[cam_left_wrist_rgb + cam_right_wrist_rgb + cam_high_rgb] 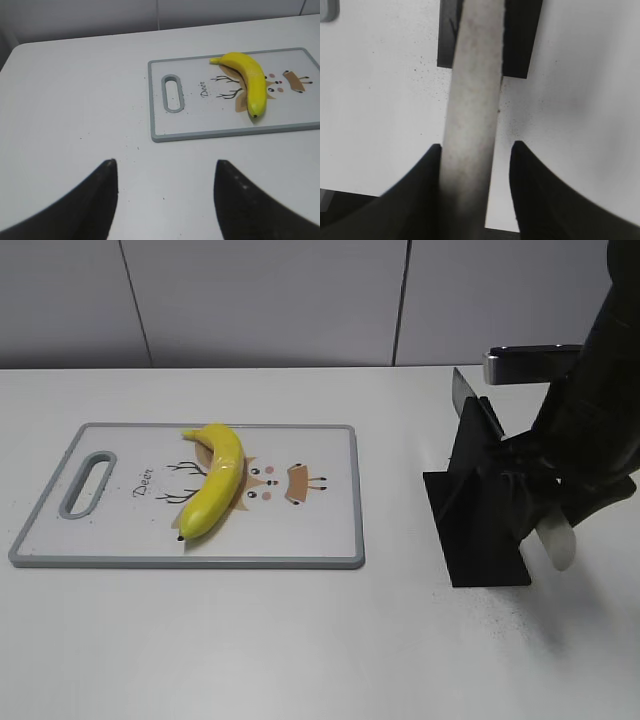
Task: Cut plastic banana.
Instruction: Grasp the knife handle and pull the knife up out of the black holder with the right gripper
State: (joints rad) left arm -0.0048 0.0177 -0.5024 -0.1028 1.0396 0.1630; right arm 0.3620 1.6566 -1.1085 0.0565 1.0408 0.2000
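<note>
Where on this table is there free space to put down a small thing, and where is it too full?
Free: the wide bare table left of the cutting board, the strip in front of the board, and the gap between the board and the black knife stand. On the board, only its right end is bare; the plastic banana fills the middle. Crowded: around the stand, where the right gripper works.

the left gripper (165,192) hangs with fingers spread above the white table (75,100); the banana (247,80) lies on a cutting board (200,131).

Plastic banana (212,483) glossy, smooth; cutting board (330,540) matt plastic; knife stand (480,520) matt black.
</note>
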